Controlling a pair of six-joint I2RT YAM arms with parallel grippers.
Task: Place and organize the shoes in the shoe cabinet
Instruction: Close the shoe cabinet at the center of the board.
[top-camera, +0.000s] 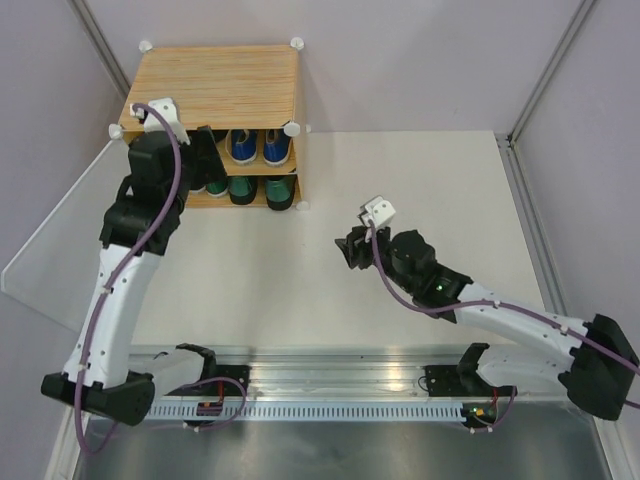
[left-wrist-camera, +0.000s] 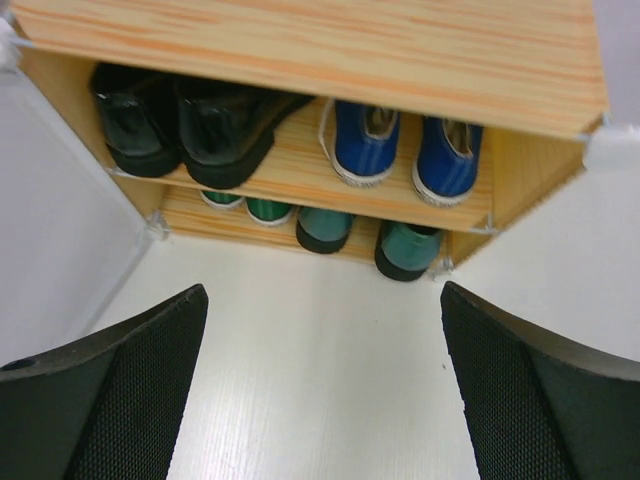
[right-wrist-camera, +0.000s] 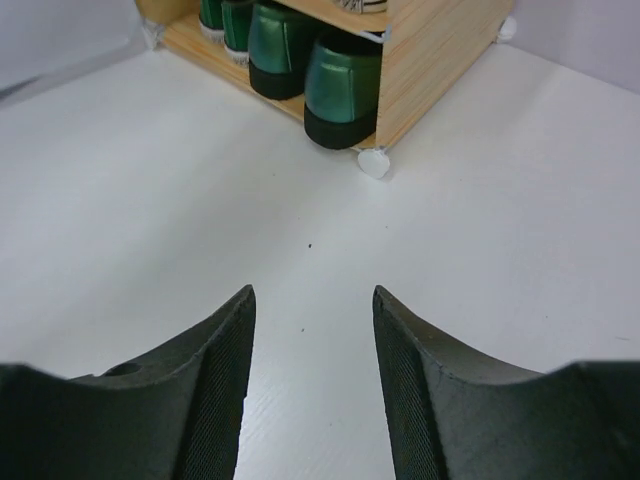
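The shoe cabinet (top-camera: 215, 85) stands at the table's far left with its front towards me. In the left wrist view, black ankle boots (left-wrist-camera: 190, 115) and blue sneakers (left-wrist-camera: 405, 150) sit on its upper shelf. Green sneakers (left-wrist-camera: 245, 205) and dark-green loafers (left-wrist-camera: 370, 238) sit on the lower one. My left gripper (left-wrist-camera: 322, 290) hovers just before the cabinet (left-wrist-camera: 300, 40), open wide and empty. My right gripper (right-wrist-camera: 312, 290) is open with nothing between its fingers. It hangs over bare table right of the cabinet (right-wrist-camera: 430, 50), pointing at the loafers (right-wrist-camera: 310, 65).
The frosted door panel (top-camera: 60, 240) is swung open to the cabinet's left, beside my left arm. A metal rail (top-camera: 330, 385) with the arm bases runs along the near edge. White table (top-camera: 420, 180) spreads to the right, with grey walls behind.
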